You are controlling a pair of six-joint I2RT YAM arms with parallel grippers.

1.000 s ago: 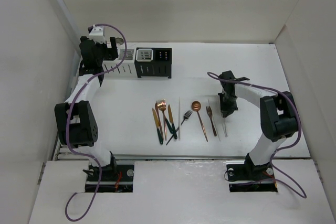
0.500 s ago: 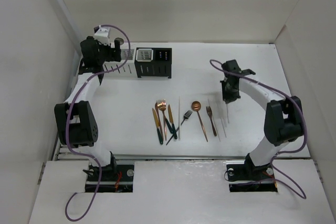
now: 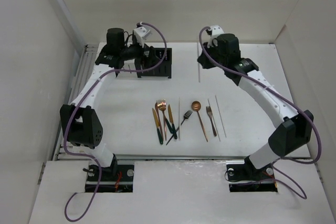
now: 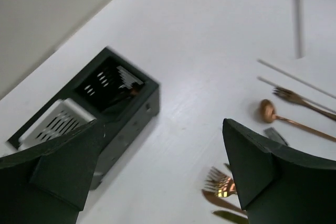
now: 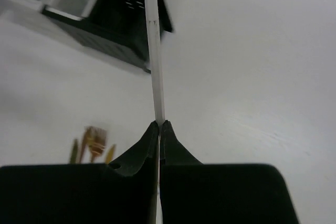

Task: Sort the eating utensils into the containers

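Pinching a white stick [image 5: 154, 51] tight in the right pincer [image 5: 159, 125], aimed at caddies [image 5: 113, 19] ahead, likely for dropping in, with left pincer [image 4: 160, 166] released.

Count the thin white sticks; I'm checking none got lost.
4 sticks: one pinched in the right gripper, one by the dark fork, two right of the copper spoon. Caddies could hide more.

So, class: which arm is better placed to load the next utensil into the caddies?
Right: the right end effector is shut on a thin white stick, lifted clear; the left end effector is open, empty.
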